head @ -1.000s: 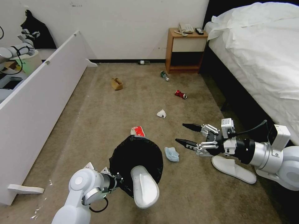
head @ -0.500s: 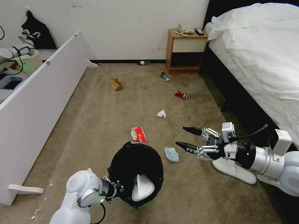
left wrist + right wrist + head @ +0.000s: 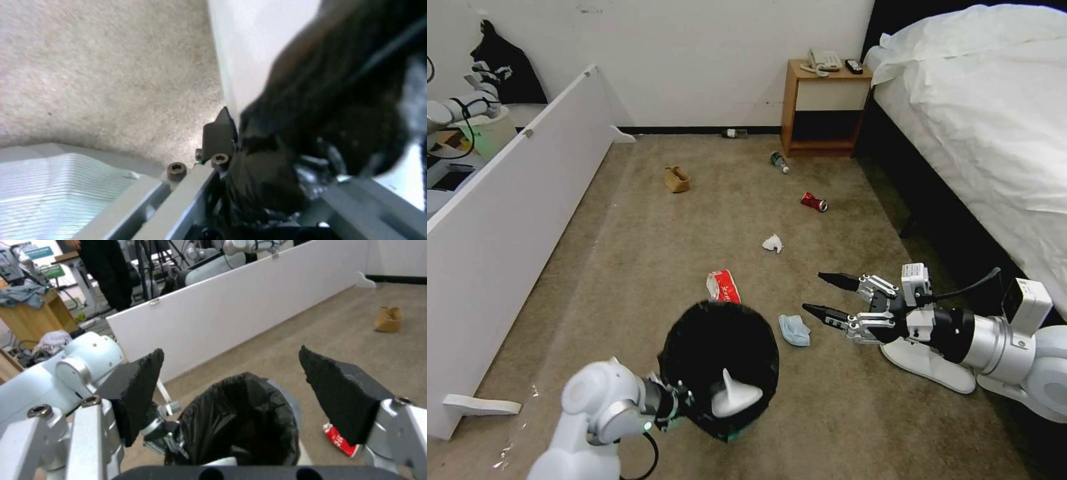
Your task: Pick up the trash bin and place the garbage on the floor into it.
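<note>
One slipper (image 3: pixel 735 398) is already seen inside the trash bin (image 3: pixel 720 347), lower centre of the head view, where the bin is held at its near rim by the left gripper (image 3: pixel 677 405), clamped on the black liner and the wall behind it, as the left wrist view suggests. The bin is judged light and thin-walled, stiff enough to carry by the rim, though the bag (loose and slick) could slide under the pads, so a grip pinching bag and plastic together is preferred. Its mouth is turned up and slightly toward the middle of the frame, its axis near upright. To the right, the right gripper (image 3: pixel 826 294) is held well above the floor with its fingers spread wide and nothing between them, tips pointing left toward the blue face mask (image 3: pixel 795 330) lying just beside the bin on the carpet (image 3: pixel 647 240). The mask is judged soft and nearly weightless, best pinched at a raised fold. A second slipper (image 3: pixel 928 363), partly under the right arm, lies with its long axis running from centre toward lower right; it is light and flexible, and the strap edge offers a hold. A red packet (image 3: pixel 724 286) lies just above the bin, flat and crinkly.
</note>
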